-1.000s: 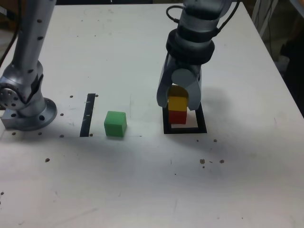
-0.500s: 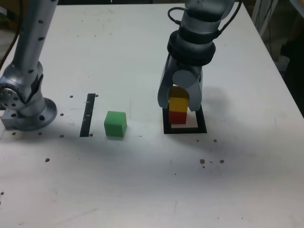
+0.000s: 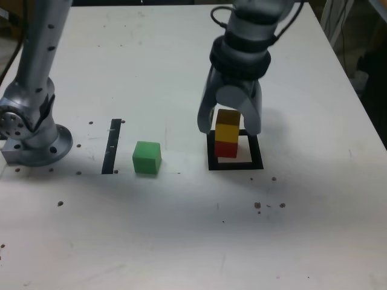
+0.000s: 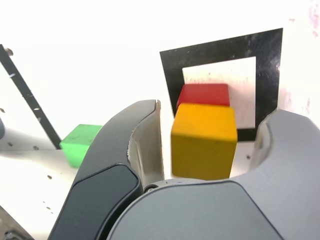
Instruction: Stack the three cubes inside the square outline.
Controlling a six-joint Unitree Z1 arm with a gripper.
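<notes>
Right of centre in the exterior view, the yellow cube (image 3: 227, 130) sits on the red cube (image 3: 226, 150), which stands toward the left side of the square outline (image 3: 256, 151) on the worktop (image 3: 151, 229). Just above, the hand (image 3: 229, 127) is spread, its fingers on either side of the yellow cube with gaps between. The green cube (image 3: 147, 157) rests left of centre, near the black strip (image 3: 111, 147).

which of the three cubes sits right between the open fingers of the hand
The yellow cube, stacked on the red one; the green cube sits apart, outside the square outline.
</notes>
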